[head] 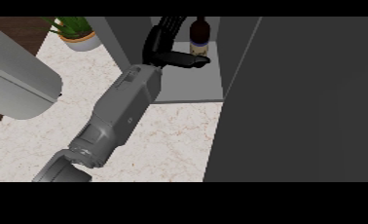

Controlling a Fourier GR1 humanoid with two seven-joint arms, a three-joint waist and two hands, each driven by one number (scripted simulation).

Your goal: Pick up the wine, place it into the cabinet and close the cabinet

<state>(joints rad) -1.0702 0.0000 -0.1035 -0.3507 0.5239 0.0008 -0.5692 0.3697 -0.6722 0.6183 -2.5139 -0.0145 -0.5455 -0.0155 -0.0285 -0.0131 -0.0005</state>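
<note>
The dark wine bottle (199,34) with a pale label stands upright on the grey cabinet shelf (188,89), far inside the open cabinet. My right hand (161,47) reaches into the cabinet just left of the bottle. Its fingers (167,27) are stretched out alongside the bottle, not wrapped round it. The thumb (188,61) points right and crosses in front of the bottle's base, hiding it. A large light-grey rounded object shows at the left edge; my left arm is out of the picture.
The open cabinet door (295,101) is a large dark panel filling the right side, standing out over the marble counter (176,140). A potted plant (77,34) sits on the counter at the back left, beside the cabinet's left wall (129,38).
</note>
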